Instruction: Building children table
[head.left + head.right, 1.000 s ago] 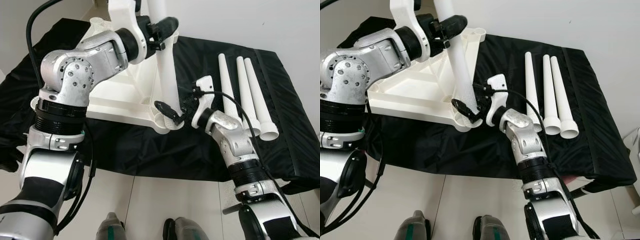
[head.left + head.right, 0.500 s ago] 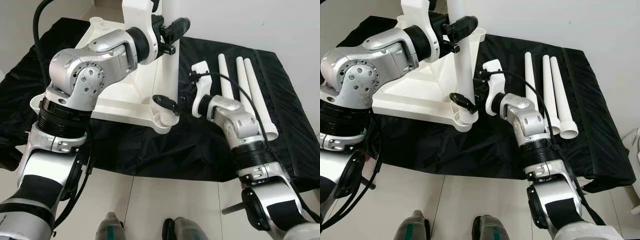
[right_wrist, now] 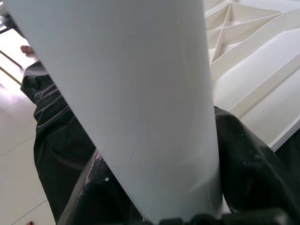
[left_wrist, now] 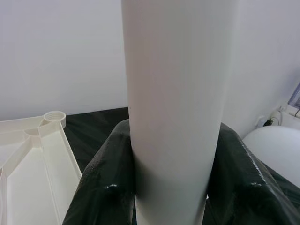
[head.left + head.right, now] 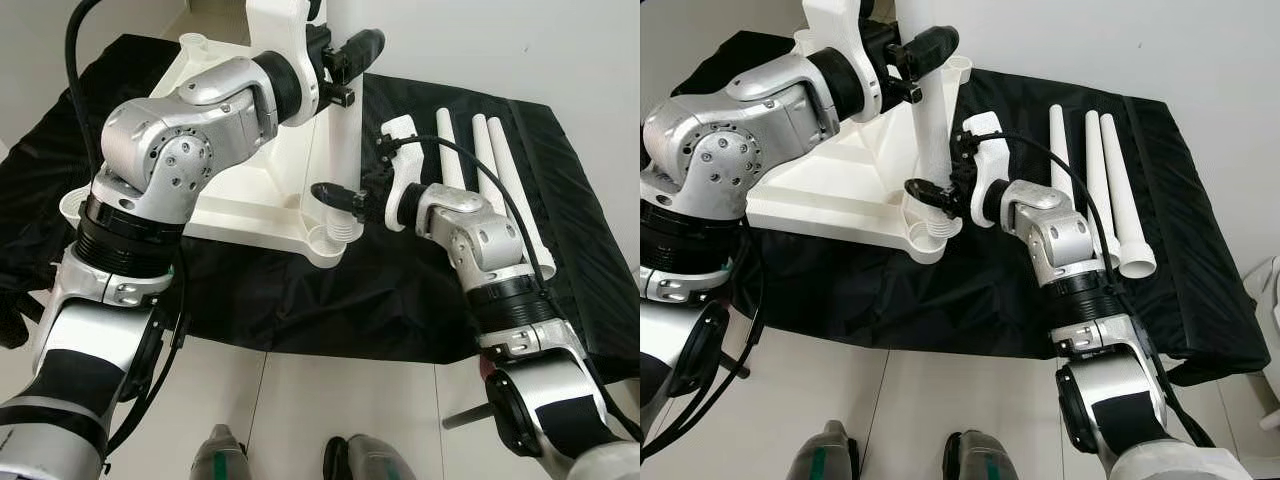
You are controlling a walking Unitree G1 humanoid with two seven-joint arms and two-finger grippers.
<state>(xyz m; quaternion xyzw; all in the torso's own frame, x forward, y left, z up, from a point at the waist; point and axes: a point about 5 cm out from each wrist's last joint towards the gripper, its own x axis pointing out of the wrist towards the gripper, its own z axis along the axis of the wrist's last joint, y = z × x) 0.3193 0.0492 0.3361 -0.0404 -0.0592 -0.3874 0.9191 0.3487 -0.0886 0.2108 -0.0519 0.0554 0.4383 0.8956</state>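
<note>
Black cloth; both grippers, left gripper, right gripper, around half-hidden leg.

Four white legs, one upturned tabletop, two tools.

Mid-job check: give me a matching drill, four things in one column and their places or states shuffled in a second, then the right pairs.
1 left gripper
2 right gripper
3 spare legs
4 tabletop

A lying side by side on the black cloth
B upside down, ribs showing
C shut on the table leg low, near the corner socket
D shut on the table leg high up

Pairs: 1-D, 2-C, 3-A, 4-B
</note>
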